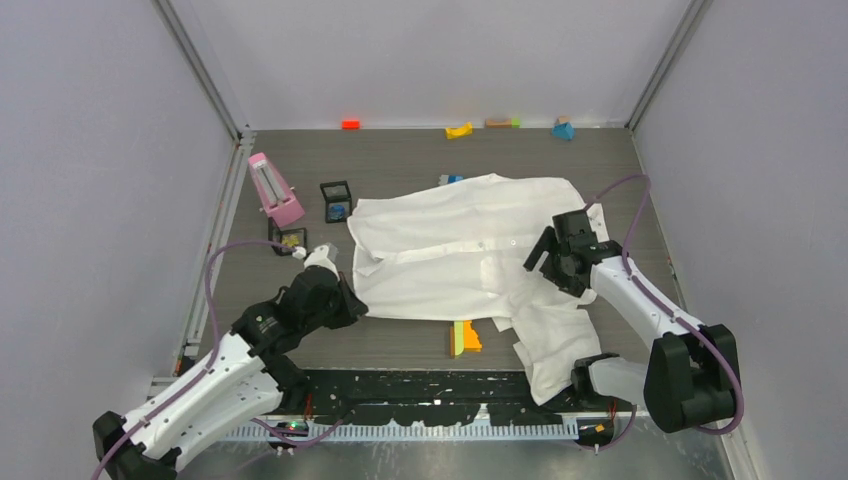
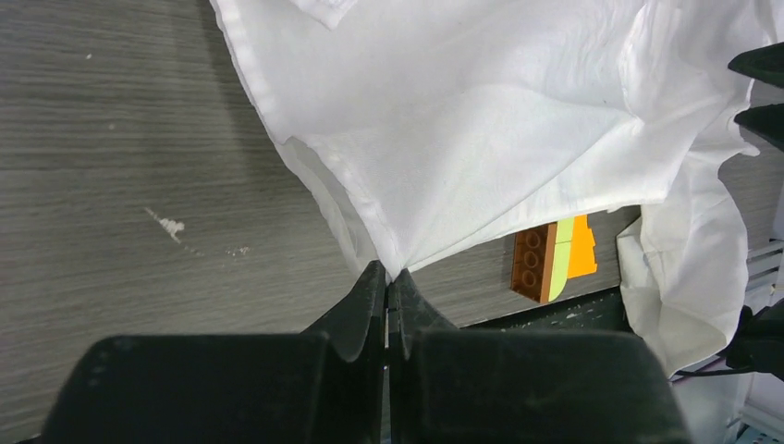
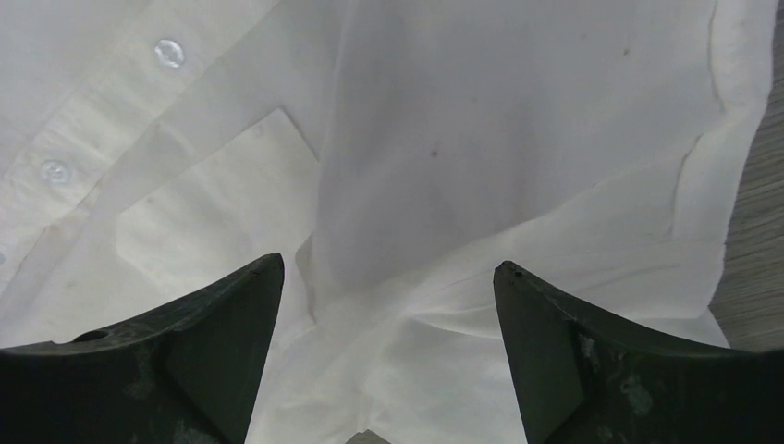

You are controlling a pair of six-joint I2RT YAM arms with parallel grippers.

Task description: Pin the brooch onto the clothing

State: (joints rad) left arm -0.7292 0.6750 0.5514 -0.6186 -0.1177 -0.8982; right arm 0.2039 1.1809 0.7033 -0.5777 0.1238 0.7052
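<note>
Bench (image 1: 420, 150): grey wood-grain, walled on three sides. I see bare strips along the far side and left of the shirt.

Clothing (image 1: 460, 250): white shirt spread flat at centre, long axis left to right, button row running along it. I cannot tell which end is the collar. Its right edge lies near the right wall, and one part spills over the near bench edge at right.

Left end effector (image 2: 386, 277): closed, pinching the shirt's near-left edge.

Right end effector (image 3: 388, 268): jaws spread wide, over fabric beside the chest pocket (image 3: 217, 199).

Pink wedge-shaped item (image 1: 275, 190): far left, apart from the shirt.

Stacked blocks (image 1: 465, 338): just beside the shirt's near edge.

Black-framed box (image 1: 337, 200): near the shirt's far-left corner.

Brooch: I cannot make it out for certain.
</note>
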